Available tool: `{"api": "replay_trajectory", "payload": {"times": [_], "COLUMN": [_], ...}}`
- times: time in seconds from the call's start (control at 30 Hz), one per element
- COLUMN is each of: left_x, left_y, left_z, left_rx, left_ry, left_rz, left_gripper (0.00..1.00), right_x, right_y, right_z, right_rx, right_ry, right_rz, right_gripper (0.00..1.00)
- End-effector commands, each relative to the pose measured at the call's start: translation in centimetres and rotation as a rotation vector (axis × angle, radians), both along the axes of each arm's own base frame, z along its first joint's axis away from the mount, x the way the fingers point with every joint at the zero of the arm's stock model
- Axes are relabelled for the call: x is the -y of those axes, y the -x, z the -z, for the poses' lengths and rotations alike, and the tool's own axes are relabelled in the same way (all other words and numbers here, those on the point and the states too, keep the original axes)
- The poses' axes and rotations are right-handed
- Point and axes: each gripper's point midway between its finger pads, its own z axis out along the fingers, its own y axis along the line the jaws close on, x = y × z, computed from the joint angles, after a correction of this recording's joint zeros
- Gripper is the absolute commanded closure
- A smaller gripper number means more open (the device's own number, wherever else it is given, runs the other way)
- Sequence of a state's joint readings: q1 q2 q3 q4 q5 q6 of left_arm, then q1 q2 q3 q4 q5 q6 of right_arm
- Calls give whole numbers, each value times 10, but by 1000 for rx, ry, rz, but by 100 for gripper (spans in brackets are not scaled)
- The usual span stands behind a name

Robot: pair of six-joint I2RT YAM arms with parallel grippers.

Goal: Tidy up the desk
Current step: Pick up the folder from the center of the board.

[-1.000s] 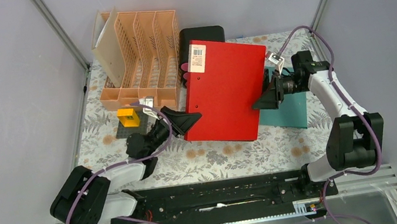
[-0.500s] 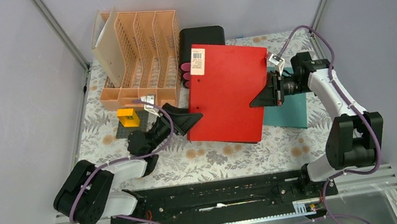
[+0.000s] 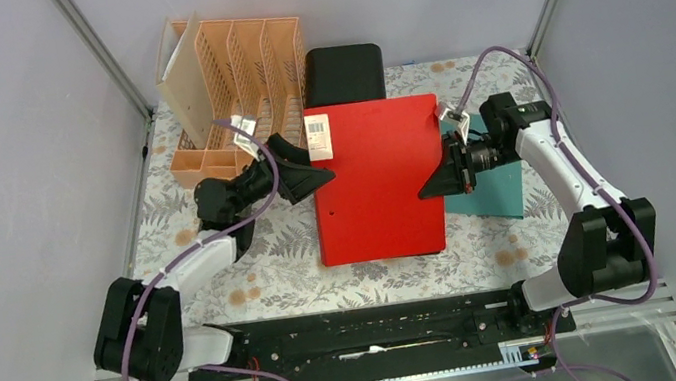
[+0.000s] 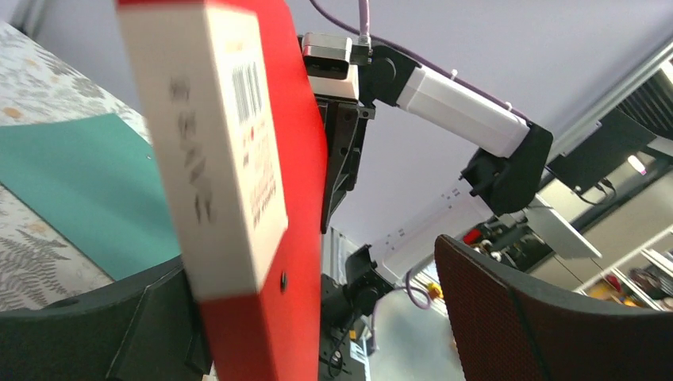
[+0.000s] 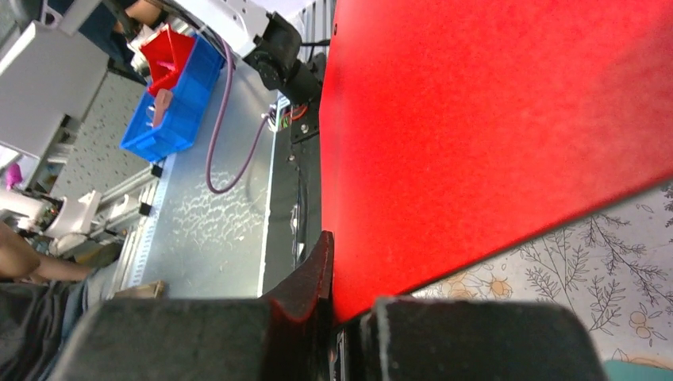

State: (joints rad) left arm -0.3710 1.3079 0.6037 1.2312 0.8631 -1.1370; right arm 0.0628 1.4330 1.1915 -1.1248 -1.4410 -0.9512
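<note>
- The desk (image 3: pixel 266 274) fills the middle of the top view – a flowered, fern-printed cloth between both arms, also visible under the red board in the right wrist view (image 5: pixel 611 270).
- A red binder (image 3: pixel 378 179) sits at the centre of the desk, its white label (image 3: pixel 318 139) at the 11 o'clock corner. Whether its near edge rests on the cloth I cannot tell.
- The right gripper (image 3: pixel 427 187) reaches in from 3 o'clock and pinches the binder's right edge; its wrist camera shows the red cover (image 5: pixel 492 119) squeezed between pressed-together jaws.
- The left gripper (image 3: pixel 315 164) stands at 9 to 10 o'clock of the binder with its jaws spread wide. In its own view the labelled spine (image 4: pixel 230 159) rises between the fingers (image 4: pixel 516 317), well apart from the textured one.
- An orange file rack (image 3: pixel 237 84) stands at 11 o'clock on the desk, with a black drawer box (image 3: pixel 344 73) at 12 o'clock, just behind the binder.
- A teal sheet (image 3: pixel 498 189) lies flat at 3 o'clock, beneath the right gripper's wrist.
</note>
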Motion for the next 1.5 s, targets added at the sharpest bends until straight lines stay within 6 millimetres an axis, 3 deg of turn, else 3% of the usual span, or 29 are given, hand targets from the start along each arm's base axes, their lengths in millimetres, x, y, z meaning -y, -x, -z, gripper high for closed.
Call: {"api": "replay_trajectory", "payload": {"times": [0.0, 0.07, 0.2, 0.37, 0.5, 0.63, 0.67, 0.7, 0.77, 0.8, 0.83, 1.0, 1.2, 1.47], "left_x": [8, 9, 11, 10, 9, 9, 9, 9, 7, 6, 5, 0, -14, -39], "left_y": [8, 7, 6, 6, 8, 11, 13, 14, 18, 19, 19, 20, 15, -2], "left_z": [-3, -5, -2, 2, 4, 3, 2, 1, -3, -5, -6, -11, -11, -12], "left_rx": [-7, -12, -29, -16, -3, 13, 21, 25, 41, 46, 51, 73, 58, 57], "left_ry": [-70, -79, -116, -150, -171, -171, -168, -163, -148, -142, -139, -142, -162, -243], "left_rz": [141, 152, 170, 154, 144, 150, 154, 156, 155, 148, 138, 78, -17, -249], "left_gripper": [1, 5, 23, 30, 42, 66, 87, 100, 100, 100, 100, 100, 100, 100], "right_x": [-4, -5, -4, -4, -4, -4, -4, -4, -4, -4, -4, -4, 0, 21], "right_y": [8, 9, 10, 11, 12, 11, 11, 10, 10, 10, 11, 14, 11, -28], "right_z": [-14, -13, -14, -13, -13, -13, -12, -12, -12, -12, -12, -13, -11, 6], "right_rx": [86, 79, 90, 85, 86, 85, 81, 82, 81, 82, 83, 110, 135, 83], "right_ry": [-2, 0, -1, 0, 2, 1, 1, 0, -1, -1, -2, -5, 38, 182], "right_rz": [-44, -52, -69, -81, -81, -81, -80, -80, -80, -80, -80, -82, -82, 131], "right_gripper": [100, 100, 100, 100, 100, 100, 100, 100, 100, 98, 87, 3, 0, 0]}}
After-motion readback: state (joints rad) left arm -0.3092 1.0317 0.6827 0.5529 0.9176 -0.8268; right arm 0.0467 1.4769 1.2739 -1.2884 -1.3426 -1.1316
